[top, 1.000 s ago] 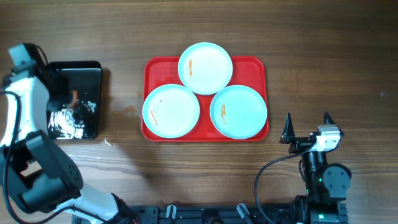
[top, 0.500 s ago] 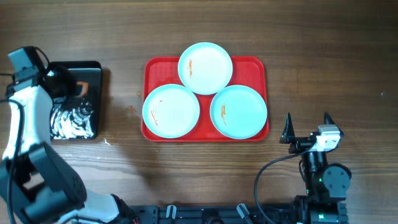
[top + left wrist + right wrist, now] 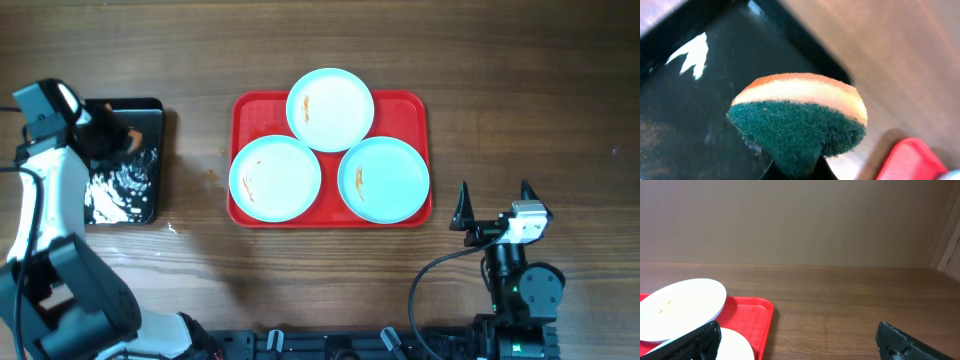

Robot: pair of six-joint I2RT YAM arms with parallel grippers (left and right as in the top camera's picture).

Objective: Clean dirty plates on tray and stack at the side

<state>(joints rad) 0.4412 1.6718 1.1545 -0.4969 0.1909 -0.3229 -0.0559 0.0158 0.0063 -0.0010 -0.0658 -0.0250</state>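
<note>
3 round plates (image 3: 330, 108) on the red tray (image 3: 250, 108) — left gripper (image 3: 108, 140) pinches a fuzzy sponge (image 3: 800, 120), right gripper (image 3: 494, 195) gapes.

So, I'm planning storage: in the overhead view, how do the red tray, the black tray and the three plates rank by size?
1. red tray, clearly largest.
2. black tray, its left edge partly hidden.
3. top plate, left plate and right plate: these look alike, so unranked.

Dark wood table (image 3: 520, 80), plain beige wall (image 3: 790, 220)
</note>
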